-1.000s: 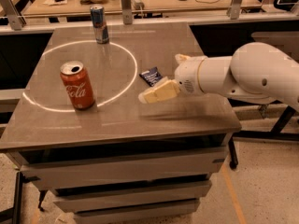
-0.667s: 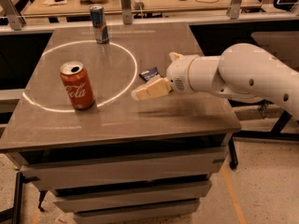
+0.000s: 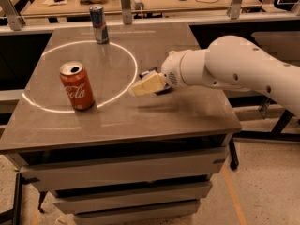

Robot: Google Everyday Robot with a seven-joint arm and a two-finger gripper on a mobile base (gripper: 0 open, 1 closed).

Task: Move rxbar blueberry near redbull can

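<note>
Progress: we are judging the task as only beginning. The rxbar blueberry (image 3: 150,72) is lying on the bench (image 3: 164,121), well apart from the redbull can (image 3: 99,24).
Redbull can: it is standing upright near the far edge of the bench, on the left part.
Done: we are not seeing any step that is finished, and the bar is not looking lifted.
Left: we are thinking the whole work is remaining: taking the bar, carrying it to the far left and putting it down beside the can.
Bar and pincer: the pincer (image 3: 144,86) is hanging low over the middle of the bench. The bar is lying just behind it and is mostly hidden, with only dark parts showing above it and below its right end. We cannot tell if they are touching.
Pincer state: we cannot tell if it is apart or together.
Other thing: a Coca-Cola can (image 3: 77,85) is standing at the near left.
</note>
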